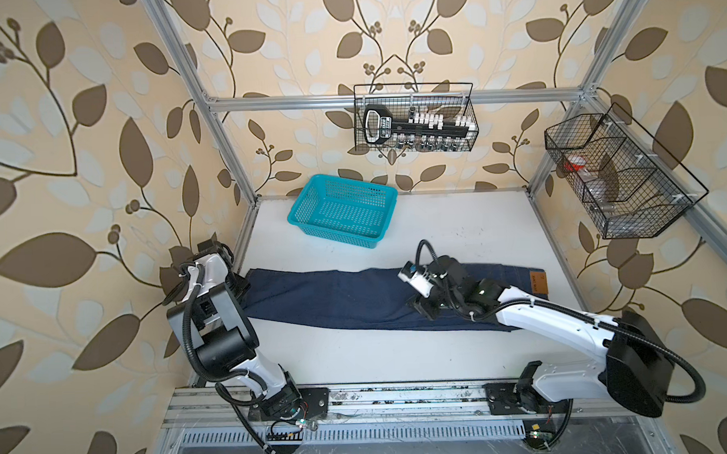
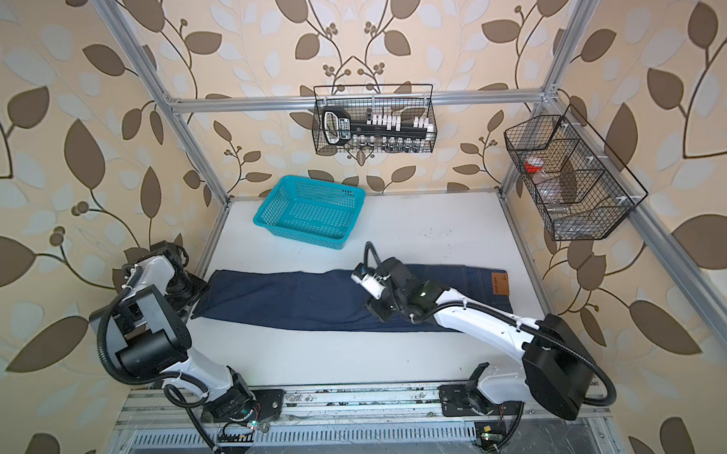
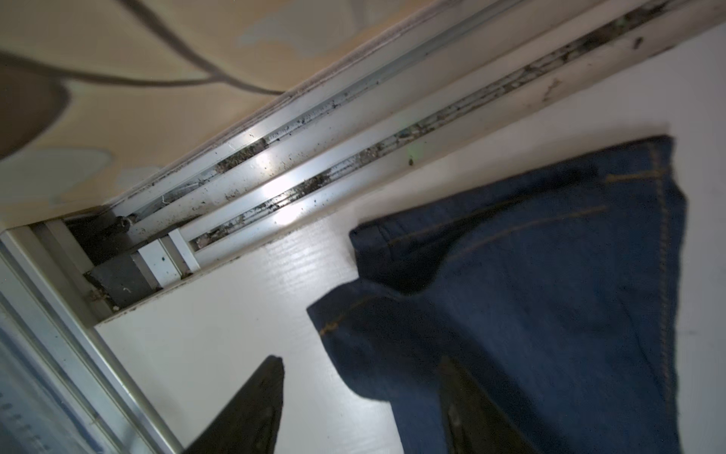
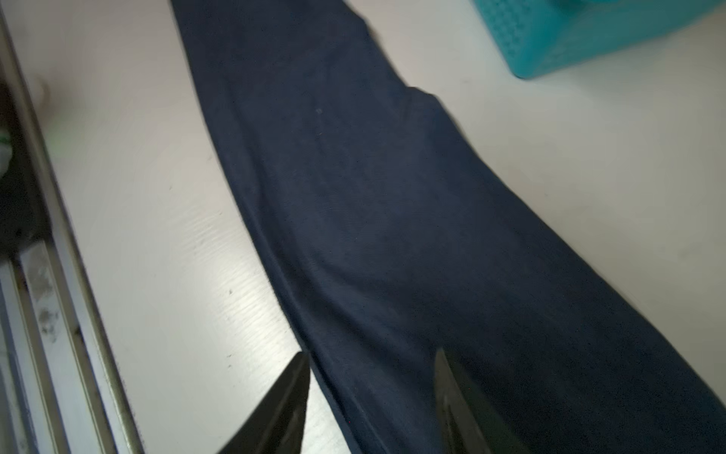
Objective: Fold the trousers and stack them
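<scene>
Trousers (image 1: 335, 297) | long axis left-right | waistband (image 1: 538, 282) right, hems (image 3: 340, 320) left

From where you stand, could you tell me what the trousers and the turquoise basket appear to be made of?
The trousers: dark blue denim by the look, matte weave with orange stitching. The turquoise basket: probably moulded plastic, smooth, with rows of small holes.

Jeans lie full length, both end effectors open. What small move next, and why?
Probably lower the left end effector and close it on the leg end. The trousers lie flat in one long strip, not yet folded across. The left jaws, open, straddle the cloth's edge and hold nothing. The right end effector, also open, hovers at the near edge mid-length.
</scene>
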`<action>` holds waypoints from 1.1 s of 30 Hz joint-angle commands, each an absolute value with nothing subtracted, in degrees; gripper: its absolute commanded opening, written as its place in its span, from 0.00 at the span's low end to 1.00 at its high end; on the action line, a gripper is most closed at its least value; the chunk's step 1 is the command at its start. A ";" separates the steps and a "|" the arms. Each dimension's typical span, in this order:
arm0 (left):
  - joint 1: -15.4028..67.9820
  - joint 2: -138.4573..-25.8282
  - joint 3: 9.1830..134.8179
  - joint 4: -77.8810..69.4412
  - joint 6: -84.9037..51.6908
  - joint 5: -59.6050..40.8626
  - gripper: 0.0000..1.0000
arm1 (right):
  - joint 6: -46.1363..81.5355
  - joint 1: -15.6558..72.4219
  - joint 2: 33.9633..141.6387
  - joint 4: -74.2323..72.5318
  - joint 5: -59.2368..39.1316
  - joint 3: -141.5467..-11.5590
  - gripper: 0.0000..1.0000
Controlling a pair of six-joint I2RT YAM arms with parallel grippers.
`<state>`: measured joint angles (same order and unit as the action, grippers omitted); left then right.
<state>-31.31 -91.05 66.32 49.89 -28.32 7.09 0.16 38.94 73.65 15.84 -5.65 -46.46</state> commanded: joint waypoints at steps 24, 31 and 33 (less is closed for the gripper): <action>32.29 -100.67 76.98 39.55 -43.67 -6.86 0.67 | 53.15 -11.86 50.87 32.80 -6.85 -24.40 0.64; 36.46 -108.17 78.89 35.95 -39.89 -11.59 0.66 | 53.20 -13.26 59.02 23.55 -7.41 -24.58 0.44; 36.78 -108.91 77.56 35.38 -38.98 -12.39 0.65 | 52.40 -13.37 60.37 22.70 -8.18 -24.68 0.29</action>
<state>36.84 -108.40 78.37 36.34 -41.50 -10.11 51.70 -13.04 59.00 26.30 -7.01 -24.23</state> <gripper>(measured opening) 0.657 0.360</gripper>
